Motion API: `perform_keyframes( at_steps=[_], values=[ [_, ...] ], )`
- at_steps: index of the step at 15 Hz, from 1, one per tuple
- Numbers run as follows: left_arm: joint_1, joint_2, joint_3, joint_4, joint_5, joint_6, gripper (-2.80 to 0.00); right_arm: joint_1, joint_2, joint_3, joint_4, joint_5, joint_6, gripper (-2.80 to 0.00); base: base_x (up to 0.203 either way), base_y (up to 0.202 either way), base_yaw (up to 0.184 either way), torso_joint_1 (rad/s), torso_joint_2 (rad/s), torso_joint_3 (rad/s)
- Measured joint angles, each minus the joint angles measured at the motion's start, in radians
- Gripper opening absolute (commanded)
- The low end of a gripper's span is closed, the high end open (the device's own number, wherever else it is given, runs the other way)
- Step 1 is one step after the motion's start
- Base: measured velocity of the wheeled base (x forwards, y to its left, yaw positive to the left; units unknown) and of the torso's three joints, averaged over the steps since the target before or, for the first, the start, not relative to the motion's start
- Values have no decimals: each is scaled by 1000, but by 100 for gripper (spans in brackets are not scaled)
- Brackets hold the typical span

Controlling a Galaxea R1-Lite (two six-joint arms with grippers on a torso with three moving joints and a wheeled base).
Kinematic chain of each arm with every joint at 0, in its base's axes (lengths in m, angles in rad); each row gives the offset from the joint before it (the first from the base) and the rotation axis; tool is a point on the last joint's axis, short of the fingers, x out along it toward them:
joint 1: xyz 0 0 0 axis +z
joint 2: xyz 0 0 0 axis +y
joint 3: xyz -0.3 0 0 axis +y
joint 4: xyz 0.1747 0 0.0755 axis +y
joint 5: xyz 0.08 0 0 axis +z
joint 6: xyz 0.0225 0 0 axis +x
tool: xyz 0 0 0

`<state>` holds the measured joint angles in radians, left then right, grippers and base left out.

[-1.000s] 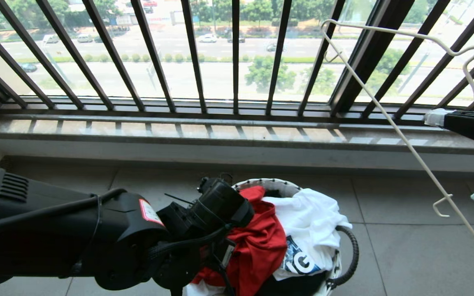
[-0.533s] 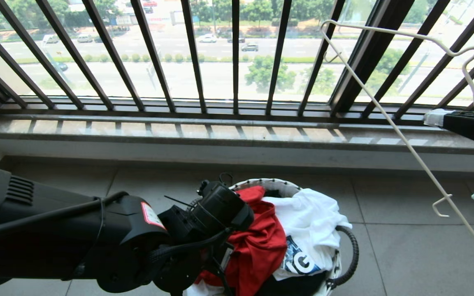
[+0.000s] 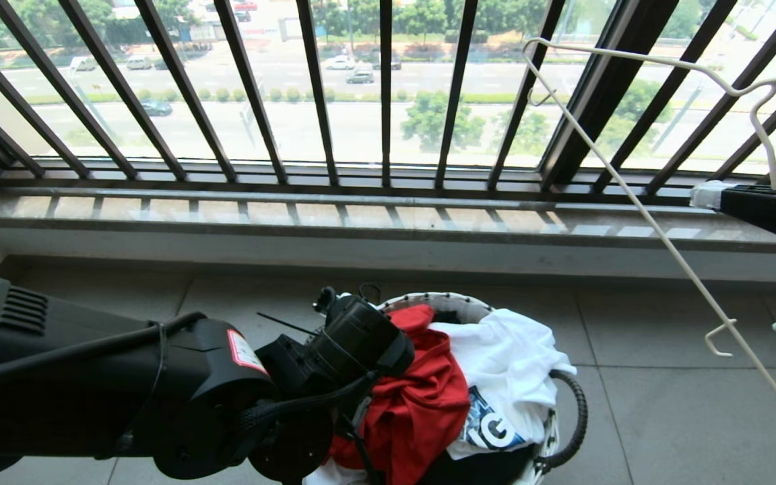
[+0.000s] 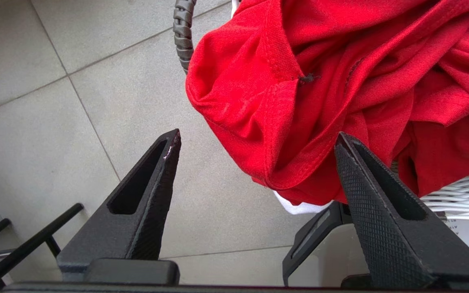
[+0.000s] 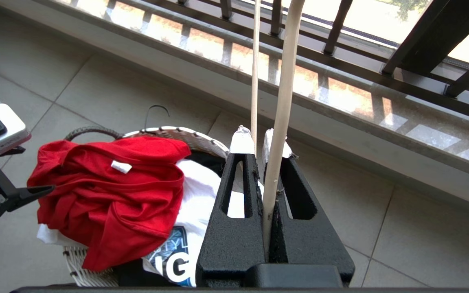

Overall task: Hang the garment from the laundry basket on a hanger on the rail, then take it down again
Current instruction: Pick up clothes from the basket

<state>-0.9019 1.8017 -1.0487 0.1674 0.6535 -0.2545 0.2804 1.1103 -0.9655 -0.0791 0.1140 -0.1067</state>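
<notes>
Grey tiled floor (image 3: pixel 664 417) lies bare around the small round white-woven laundry basket (image 3: pixel 452 300), where the crumpled red T-shirt (image 3: pixel 422 404) drapes over the rim. The left gripper (image 4: pixel 255 146) reaches low beside it, jaws wide and empty. The right gripper (image 5: pixel 259 140) clamps the cream wire hanger (image 3: pixel 637 202) (white shirt (image 3: pixel 502 364) reads "IG").

The T-shirt (image 3: pixel 422 397) is plain bright red with a small white neck label (image 5: pixel 121 166). Beside it lies a white T-shirt (image 3: pixel 502 364) printed with bold white letters on a dark blue patch. The basket (image 5: pixel 202 140) has a white woven rim and a black ribbed handle (image 3: pixel 573 417). The hanger (image 3: pixel 637 202) is cream-white. Both grippers are matt black, the right gripper (image 5: pixel 261 140) white-tipped. The floor tiles (image 3: pixel 684 404) are pale grey.
</notes>
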Motion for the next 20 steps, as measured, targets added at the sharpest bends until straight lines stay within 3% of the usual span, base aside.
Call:
perform_keyframes(
  at_steps=[12,20],
  values=[
    [56,81,0,-75,177,7,0,0,2,1,0,0,0,-280,0,0,0,0,0,0],
    [63,68,-2,-103,194,14,0,0,2,1,0,0,0,-280,0,0,0,0,0,0]
  ],
)
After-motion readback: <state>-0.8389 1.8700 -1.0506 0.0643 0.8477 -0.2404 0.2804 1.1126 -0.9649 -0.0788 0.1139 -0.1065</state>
